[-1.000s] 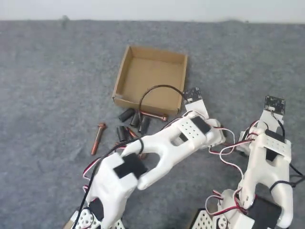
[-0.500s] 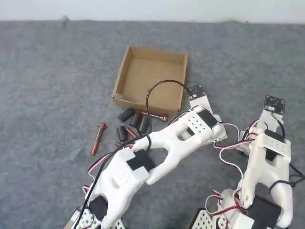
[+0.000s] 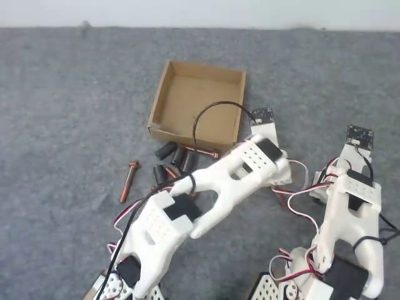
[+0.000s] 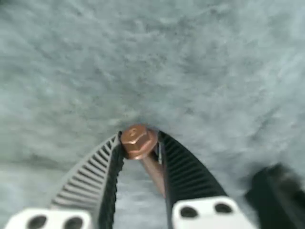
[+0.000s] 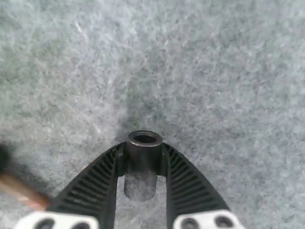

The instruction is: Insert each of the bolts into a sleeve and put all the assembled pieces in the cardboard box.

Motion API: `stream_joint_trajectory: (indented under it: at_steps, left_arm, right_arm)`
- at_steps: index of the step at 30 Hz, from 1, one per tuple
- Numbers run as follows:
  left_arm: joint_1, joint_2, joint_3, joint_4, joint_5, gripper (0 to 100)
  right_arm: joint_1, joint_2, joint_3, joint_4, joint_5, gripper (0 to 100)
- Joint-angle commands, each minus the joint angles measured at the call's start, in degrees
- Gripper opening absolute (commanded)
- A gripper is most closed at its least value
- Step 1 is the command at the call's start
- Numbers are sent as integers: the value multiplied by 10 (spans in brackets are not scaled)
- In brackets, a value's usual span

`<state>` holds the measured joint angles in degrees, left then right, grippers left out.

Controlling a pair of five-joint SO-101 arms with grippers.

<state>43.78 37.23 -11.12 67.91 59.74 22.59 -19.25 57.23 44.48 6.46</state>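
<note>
My left gripper is shut on a copper bolt, whose hex head sticks out past the fingertips above the grey carpet. My right gripper is shut on a black sleeve, held with its open end facing outward. A copper bolt shaft shows beside that gripper. In the high view the left arm stretches across toward the right arm. The cardboard box stands behind them. Loose bolts and several black sleeves lie in front of the box.
Grey carpet covers the table. A white wall edge runs along the far side. Both arm bases stand at the near edge, with red and white cables looping between the arms. Open carpet lies to the left of the box and far right.
The left arm has moved only slightly. The right arm has stayed still.
</note>
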Motion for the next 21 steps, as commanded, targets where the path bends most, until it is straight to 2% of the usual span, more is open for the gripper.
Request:
stream_joint_trajectory:
  at_steps: [1, 7, 15, 21]
  left_arm:
    - [-47, -62, -11, 34, -109, 11]
    - [-120, -71, -10, 61, -220, 11]
    - [-118, -70, -9, 101, -407, 12]
    - [-118, -69, 10, 103, -436, 13]
  right_arm:
    - [-9, -1, -30, -7, 13, 6]
    - [-9, 0, -30, -8, 13, 6]
    - [-9, 1, -30, -8, 13, 6]
    - [-9, 1, -29, -7, 13, 6]
